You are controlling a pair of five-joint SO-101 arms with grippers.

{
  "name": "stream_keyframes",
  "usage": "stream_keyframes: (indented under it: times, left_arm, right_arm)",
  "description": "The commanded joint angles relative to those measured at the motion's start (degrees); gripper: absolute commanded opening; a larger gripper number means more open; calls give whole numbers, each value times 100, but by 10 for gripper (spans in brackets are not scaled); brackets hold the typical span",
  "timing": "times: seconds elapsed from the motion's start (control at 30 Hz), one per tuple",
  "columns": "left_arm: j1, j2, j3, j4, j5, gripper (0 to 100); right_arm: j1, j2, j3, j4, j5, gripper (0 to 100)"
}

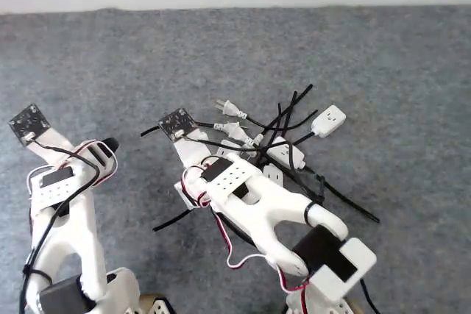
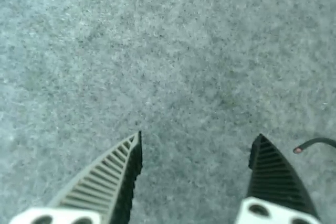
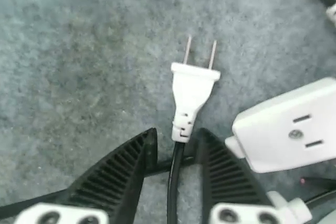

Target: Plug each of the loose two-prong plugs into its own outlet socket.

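Observation:
A white two-prong plug [image 3: 191, 85] lies flat on the grey carpet, its prongs pointing away from my right gripper [image 3: 177, 137]. That gripper is narrowly open. Its fingers stand on either side of the plug's tail and black cord, with small gaps on both sides. Beside the plug lies a white outlet socket [image 3: 291, 127], face up. In the high view another loose plug [image 1: 229, 110] lies at the far edge of the cable tangle, and a second socket [image 1: 329, 120] sits at its right. My left gripper [image 2: 199, 142] is wide open over bare carpet, with nothing between its fingers.
Black cords [image 1: 294, 134] cross one another among the plugs and sockets in the middle of the table. A loose cable end [image 2: 310, 142] lies just beside one left finger. Open carpet [image 1: 110, 56] stretches to the far left and back.

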Motion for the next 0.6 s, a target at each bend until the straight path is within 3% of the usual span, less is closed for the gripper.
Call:
stream_keyframes:
  times: [0.0, 0.33, 0.57]
  left_arm:
    - [0, 9, -224, -123, 35, 311]
    - [0, 9, -224, -123, 26, 311]
    - [0, 9, -224, -141, 26, 311]
  right_arm:
    - [84, 145, -642, 321, 360, 6]
    - [92, 1007, -1916, 1842, 492, 8]
    - [48, -470, -1934, 3266, 554, 8]
